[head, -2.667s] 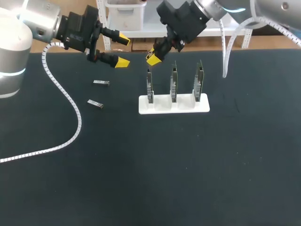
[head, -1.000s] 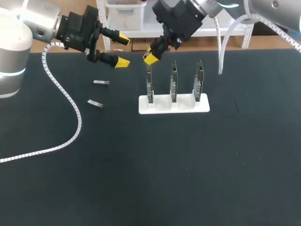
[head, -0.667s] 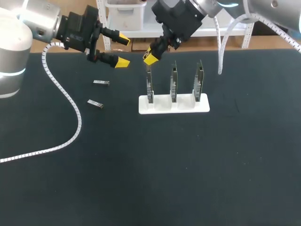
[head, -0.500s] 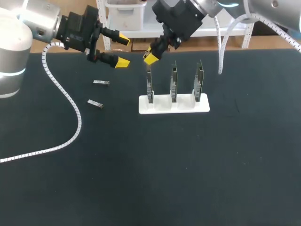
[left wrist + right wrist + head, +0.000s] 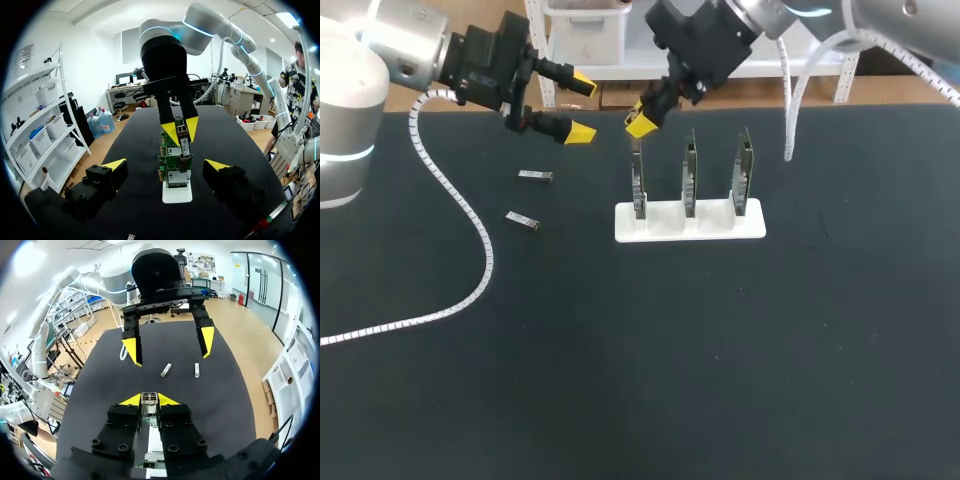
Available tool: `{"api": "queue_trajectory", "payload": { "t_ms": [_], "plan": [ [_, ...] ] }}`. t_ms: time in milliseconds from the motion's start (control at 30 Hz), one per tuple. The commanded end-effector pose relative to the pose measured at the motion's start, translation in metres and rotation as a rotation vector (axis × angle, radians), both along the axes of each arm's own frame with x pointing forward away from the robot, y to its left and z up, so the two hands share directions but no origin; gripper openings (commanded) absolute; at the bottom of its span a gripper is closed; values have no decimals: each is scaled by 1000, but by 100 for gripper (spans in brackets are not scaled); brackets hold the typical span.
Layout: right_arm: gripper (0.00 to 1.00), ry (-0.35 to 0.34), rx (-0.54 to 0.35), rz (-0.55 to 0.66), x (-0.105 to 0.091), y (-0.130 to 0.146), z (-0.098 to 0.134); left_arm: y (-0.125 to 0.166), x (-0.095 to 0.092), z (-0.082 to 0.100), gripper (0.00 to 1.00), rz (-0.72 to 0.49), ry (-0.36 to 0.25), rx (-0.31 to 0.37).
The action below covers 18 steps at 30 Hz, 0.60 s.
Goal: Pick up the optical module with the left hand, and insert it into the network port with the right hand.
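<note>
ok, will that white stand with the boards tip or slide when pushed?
Likely slides before tipping: the stand is low and wide. Nothing visibly fixes it to the table. The boards stand tall and thin, so a high push could rock it.

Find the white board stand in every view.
Head view: white stand, table middle, holding three upright boards.
Left wrist view: ahead of left gripper, framed by its open fingers.
Right wrist view: under right gripper, glimpsed between its fingers.
Shared landmark: optical module in the right gripper, above one end of the stand.
</note>
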State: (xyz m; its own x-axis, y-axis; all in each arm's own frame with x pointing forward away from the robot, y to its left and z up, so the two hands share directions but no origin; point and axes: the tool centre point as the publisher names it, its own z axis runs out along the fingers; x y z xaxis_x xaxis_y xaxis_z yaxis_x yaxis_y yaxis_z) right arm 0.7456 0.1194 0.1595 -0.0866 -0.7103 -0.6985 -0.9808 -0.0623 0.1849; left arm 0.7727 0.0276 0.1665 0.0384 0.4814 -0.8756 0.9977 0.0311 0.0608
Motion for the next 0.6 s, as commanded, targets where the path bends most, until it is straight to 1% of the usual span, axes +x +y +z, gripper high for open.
{"api": "queue_trajectory", "payload": {
  "t_ms": [33,433,600],
  "plan": [
    [0,-16,6,-16,-11,-4,-1,0,1,0,100,-1,1,4],
    [0,-9,1,2,-6,-2,-5,0,1,0,100,-1,1,4],
    [0,-15,-10,4,-2,-5,-2,0,1,0,100,-1,1,4]
  ]
}}
